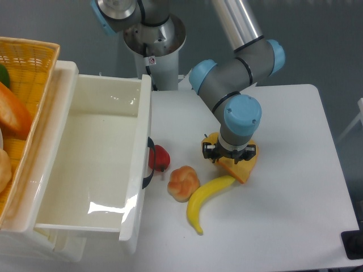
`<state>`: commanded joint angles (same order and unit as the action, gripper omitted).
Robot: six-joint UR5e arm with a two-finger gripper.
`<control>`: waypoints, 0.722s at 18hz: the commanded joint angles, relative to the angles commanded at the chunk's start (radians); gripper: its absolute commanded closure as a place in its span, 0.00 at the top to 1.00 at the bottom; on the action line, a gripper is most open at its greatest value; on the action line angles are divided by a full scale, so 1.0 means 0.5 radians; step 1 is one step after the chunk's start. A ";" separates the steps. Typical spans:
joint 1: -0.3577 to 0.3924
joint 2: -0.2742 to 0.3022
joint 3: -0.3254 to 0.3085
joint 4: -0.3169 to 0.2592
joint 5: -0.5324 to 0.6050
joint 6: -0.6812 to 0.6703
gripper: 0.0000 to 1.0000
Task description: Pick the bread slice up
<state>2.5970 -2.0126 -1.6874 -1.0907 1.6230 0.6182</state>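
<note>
- I see my gripper (229, 156) pointing straight down over the bread slice (240, 166), its black fingers low at the slice's upper edge.
- I cannot tell from this view whether the fingers are closed on the slice or just set around it; the wrist hides most of the contact.
- The bread slice lies on the white table (295, 170), right of center, with its orange-tan face and darker crust edge showing below and to the right of the gripper.
- A small yellow lumpy toy (212, 139) peeks out just beside the slice on its upper left, partly hidden behind the gripper.
- The tip of a yellow banana (205, 195) touches or nearly touches the slice's lower left corner; the banana curves down and to the left from there.
- A round pale knotted bun (183, 182) sits just left of the banana, close against its upper curve.
- A small red toy (160, 158) rests near the bun, up against the side of the white bin (102, 164).
- The white bin fills the left half of my view, and a yellow wicker basket (25, 62) stands behind it at the far left, holding orange items I can only partly see.
- The arm's grey base (153, 34) stands at the back of the table.
</note>
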 joint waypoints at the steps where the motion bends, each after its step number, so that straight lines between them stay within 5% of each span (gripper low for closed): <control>1: 0.000 0.003 0.000 0.000 0.000 0.000 0.58; 9: 0.000 0.006 0.031 -0.003 0.000 0.015 0.00; 13: 0.003 0.003 0.052 -0.009 0.006 0.003 0.00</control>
<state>2.5985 -2.0110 -1.6613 -1.0952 1.6260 0.6197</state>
